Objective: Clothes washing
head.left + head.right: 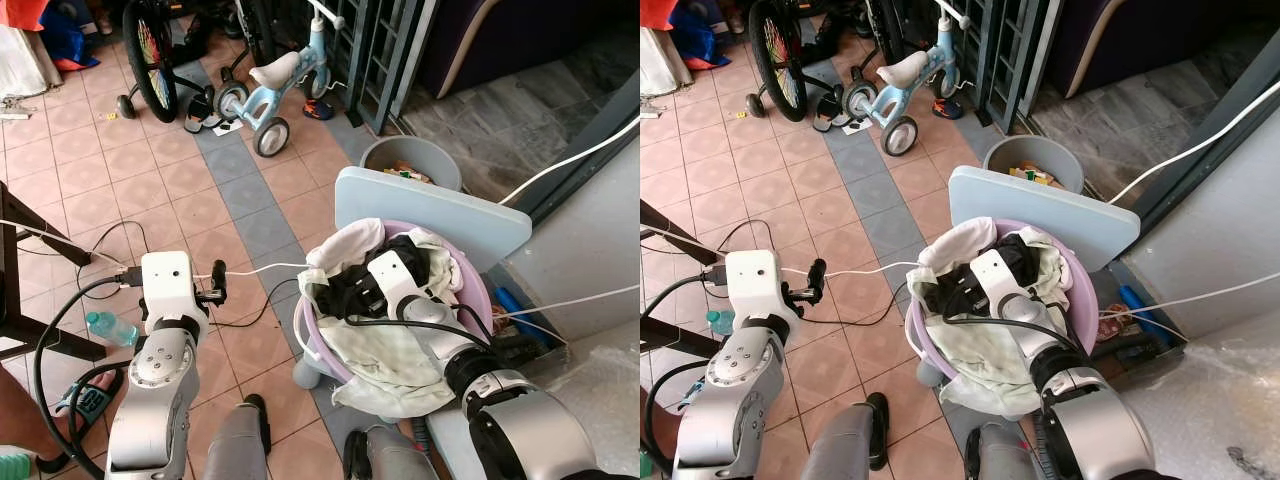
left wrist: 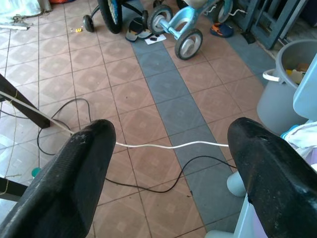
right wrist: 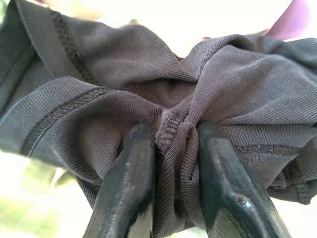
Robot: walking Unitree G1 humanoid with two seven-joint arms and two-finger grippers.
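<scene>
A purple laundry basket (image 1: 481,291) stands on the tiled floor just before me, heaped with clothes. A pale green cloth (image 1: 392,352) hangs over its near rim and a white one (image 1: 346,240) lies at the back. My right gripper (image 1: 383,286) reaches down into the heap. It is shut on a dark grey garment (image 3: 148,74), and a bunched fold with its seam is pinched between the fingers (image 3: 130,168). My left gripper (image 2: 171,131) is held open over the floor left of the basket, with nothing between its fingers.
A light blue board (image 1: 430,212) leans behind the basket, with a grey bucket (image 1: 410,160) beyond it. A white cable (image 1: 260,268) and a black cable cross the tiles. A tricycle (image 1: 268,92) and a bicycle wheel (image 1: 150,50) stand farther off. A water bottle (image 1: 108,328) lies at the left.
</scene>
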